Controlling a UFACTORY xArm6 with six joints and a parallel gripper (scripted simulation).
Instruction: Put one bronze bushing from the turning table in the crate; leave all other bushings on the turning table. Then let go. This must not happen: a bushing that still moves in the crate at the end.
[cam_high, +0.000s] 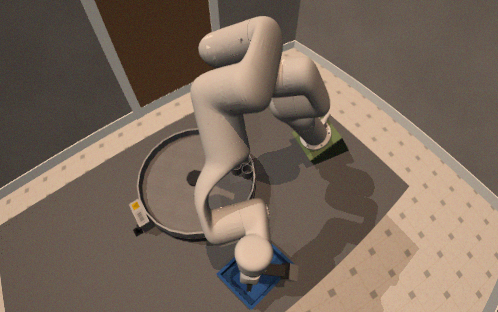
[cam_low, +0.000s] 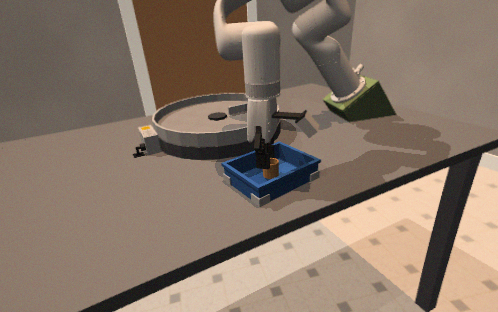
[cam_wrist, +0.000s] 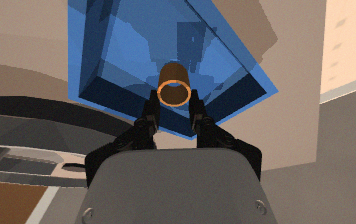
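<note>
My gripper (cam_wrist: 174, 98) is shut on a bronze bushing (cam_wrist: 174, 88), an upright short tube with an open top. It holds the bushing inside the blue crate (cam_low: 271, 171), low between the crate walls (cam_low: 270, 168). In the wrist view the crate (cam_wrist: 165, 63) lies right under the fingers. The round grey turning table (cam_high: 193, 185) stands just beside the crate, and a few other bushings (cam_high: 244, 168) show at its right rim, partly hidden by the arm. In the overhead view the wrist covers most of the crate (cam_high: 260, 280).
A green wedge base (cam_low: 361, 100) carries the arm at the back right. A small yellow-labelled box (cam_high: 139, 212) sits at the turning table's left edge. The table's front edge (cam_low: 300, 220) runs close to the crate.
</note>
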